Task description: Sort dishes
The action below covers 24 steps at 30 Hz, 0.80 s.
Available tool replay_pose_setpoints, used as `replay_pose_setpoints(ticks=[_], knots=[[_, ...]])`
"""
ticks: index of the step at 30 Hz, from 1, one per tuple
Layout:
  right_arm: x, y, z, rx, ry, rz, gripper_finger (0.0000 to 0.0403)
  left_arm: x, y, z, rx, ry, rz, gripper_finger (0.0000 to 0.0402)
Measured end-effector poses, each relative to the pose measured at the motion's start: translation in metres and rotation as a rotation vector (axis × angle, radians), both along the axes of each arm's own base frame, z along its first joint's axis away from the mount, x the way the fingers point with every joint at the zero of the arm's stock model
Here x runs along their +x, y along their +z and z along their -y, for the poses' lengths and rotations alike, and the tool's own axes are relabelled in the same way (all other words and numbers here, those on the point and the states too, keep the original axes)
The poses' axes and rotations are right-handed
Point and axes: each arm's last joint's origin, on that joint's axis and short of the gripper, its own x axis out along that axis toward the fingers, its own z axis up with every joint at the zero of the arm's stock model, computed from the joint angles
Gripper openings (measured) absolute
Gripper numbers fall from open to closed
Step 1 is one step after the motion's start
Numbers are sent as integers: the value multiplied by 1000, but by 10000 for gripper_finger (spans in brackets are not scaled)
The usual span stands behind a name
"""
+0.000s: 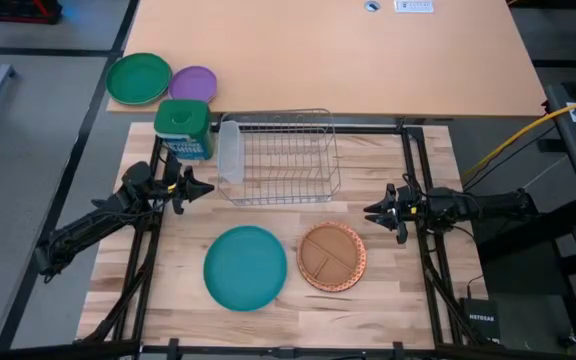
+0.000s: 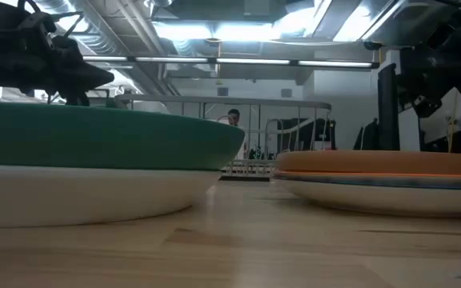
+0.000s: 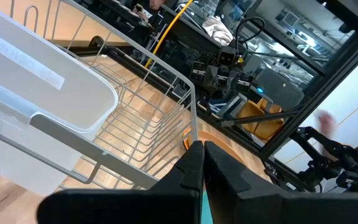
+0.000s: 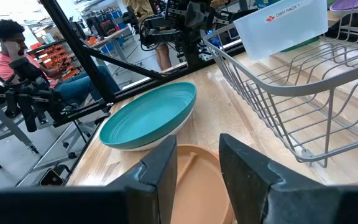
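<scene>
2 plate stacks [image 1: 246, 266] before wire rack [image 1: 280, 156]

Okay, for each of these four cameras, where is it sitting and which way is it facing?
High: overhead, straight down; both arms, left gripper, right gripper, dish rack.
Low: table height, level; teal plate stacked on white plate.
Left wrist: faces the rack; own shut fingers.
Right wrist: faces the teal plate; own open fingers.
Shared: teal plate, rack.
</scene>
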Motion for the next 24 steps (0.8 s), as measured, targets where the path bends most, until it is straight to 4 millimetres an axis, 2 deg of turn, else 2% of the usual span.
replay_pose_setpoints(ticks=[24], knots=[[0, 1, 0, 2, 0, 15, 124, 0, 0, 0, 0, 0, 0, 4]])
